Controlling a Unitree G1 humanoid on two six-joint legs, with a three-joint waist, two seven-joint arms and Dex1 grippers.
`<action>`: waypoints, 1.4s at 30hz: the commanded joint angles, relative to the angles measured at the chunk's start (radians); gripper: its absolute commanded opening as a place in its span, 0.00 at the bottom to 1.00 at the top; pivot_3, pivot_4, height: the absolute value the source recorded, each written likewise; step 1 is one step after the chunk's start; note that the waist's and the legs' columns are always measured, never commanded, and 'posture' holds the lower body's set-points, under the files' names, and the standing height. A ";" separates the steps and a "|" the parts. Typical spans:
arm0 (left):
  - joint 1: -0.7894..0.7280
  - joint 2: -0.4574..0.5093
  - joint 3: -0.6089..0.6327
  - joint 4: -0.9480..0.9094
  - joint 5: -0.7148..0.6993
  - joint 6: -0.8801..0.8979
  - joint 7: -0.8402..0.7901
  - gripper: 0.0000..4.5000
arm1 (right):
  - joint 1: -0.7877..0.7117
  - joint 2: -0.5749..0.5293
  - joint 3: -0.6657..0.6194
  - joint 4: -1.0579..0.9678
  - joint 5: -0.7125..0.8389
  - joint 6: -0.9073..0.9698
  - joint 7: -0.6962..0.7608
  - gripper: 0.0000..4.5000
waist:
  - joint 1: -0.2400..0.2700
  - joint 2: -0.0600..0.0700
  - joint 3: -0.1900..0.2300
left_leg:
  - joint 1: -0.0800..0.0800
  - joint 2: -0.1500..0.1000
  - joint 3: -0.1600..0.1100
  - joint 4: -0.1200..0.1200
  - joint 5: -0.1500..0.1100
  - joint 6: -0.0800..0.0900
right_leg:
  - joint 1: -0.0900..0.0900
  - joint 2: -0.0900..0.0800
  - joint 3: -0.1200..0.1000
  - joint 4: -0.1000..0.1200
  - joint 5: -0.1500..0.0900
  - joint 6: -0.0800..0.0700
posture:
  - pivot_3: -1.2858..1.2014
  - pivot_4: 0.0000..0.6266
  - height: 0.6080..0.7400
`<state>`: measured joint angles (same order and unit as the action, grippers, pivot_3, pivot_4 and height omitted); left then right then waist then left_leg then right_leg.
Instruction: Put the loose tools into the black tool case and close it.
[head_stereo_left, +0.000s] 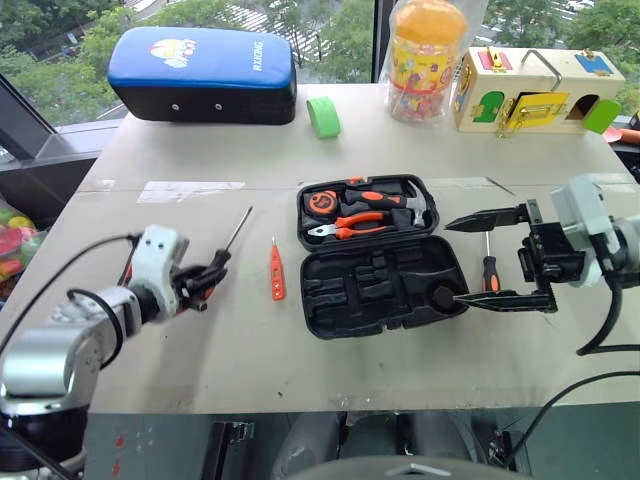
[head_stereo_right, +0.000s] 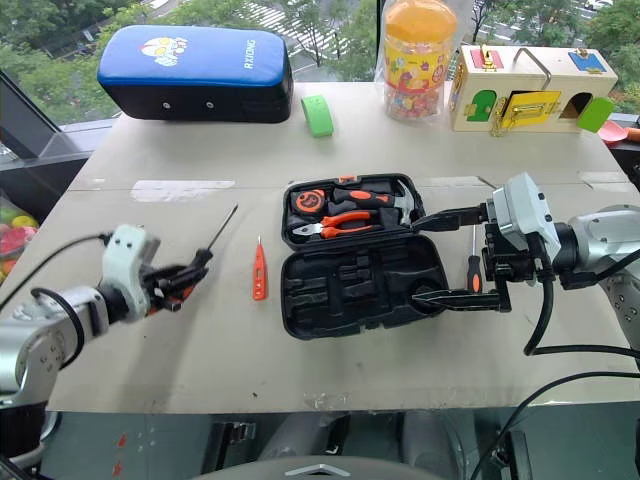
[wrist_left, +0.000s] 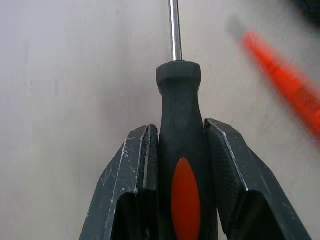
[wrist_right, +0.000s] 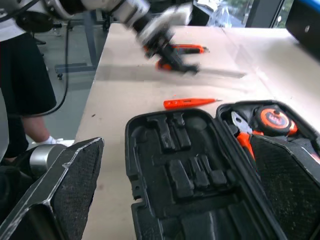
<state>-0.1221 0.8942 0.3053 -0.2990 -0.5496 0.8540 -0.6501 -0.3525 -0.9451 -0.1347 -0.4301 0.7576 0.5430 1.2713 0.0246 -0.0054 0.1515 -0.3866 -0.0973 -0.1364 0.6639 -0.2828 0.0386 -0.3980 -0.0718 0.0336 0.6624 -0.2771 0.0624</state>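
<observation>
- Head views: black tool case lies open on the bench; its far half holds pliers and a tape measure, the near half's recesses look empty. Not closed. Left pincer grips a screwdriver left of the case, long axis pointing away and slightly toward the case. Slim orange tester lies between that screwdriver and the case, long axis near-to-far. Second screwdriver lies just right of the case, behind the right pincer, which is spread wide and empty.
- Left wrist view: fingers clamp the black-and-orange handle; the shaft runs straight ahead.
- Right wrist view: the case's empty recesses lie between wide-set fingers.
- Judgement: early; most loose tools remain out.
</observation>
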 joint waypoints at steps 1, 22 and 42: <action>-0.175 0.089 -0.098 0.008 -0.005 -0.136 -0.238 0.23 | 0.030 -0.020 -0.053 -0.024 0.004 0.000 -0.018 1.00 | 0.003 0.000 0.000 | 0.000 0.000 0.000 0.000 0.000 0.000 | 0.000 0.000 0.000 0.000 0.000 0.000 | 0.52 0.24 0.96; -0.695 -0.185 -0.794 0.385 0.414 -0.238 -0.555 0.23 | 0.253 -0.023 -0.165 -0.144 -0.006 -0.002 -0.165 1.00 | -0.014 -0.003 0.002 | -0.012 -0.002 -0.001 0.007 0.001 -0.001 | -0.011 0.001 -0.003 0.007 0.001 0.002 | 0.52 0.24 0.96; -0.687 -0.191 -0.736 0.360 0.413 -0.159 -0.548 0.34 | 0.204 -0.009 -0.122 -0.099 -0.018 -0.020 -0.159 1.00 | -0.012 -0.003 0.002 | -0.012 -0.002 -0.001 0.013 0.002 -0.002 | -0.012 0.001 -0.003 0.015 0.001 0.002 | 0.52 0.24 0.96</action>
<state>-0.8098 0.6960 -0.4543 0.0634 -0.1596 0.7091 -1.2179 -0.1373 -0.9567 -0.2496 -0.5203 0.7316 0.5389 1.1095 0.0125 -0.0087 0.1532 -0.3987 -0.0992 -0.1370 0.6766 -0.2807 0.0363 -0.4098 -0.0704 0.0309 0.6776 -0.2765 0.0641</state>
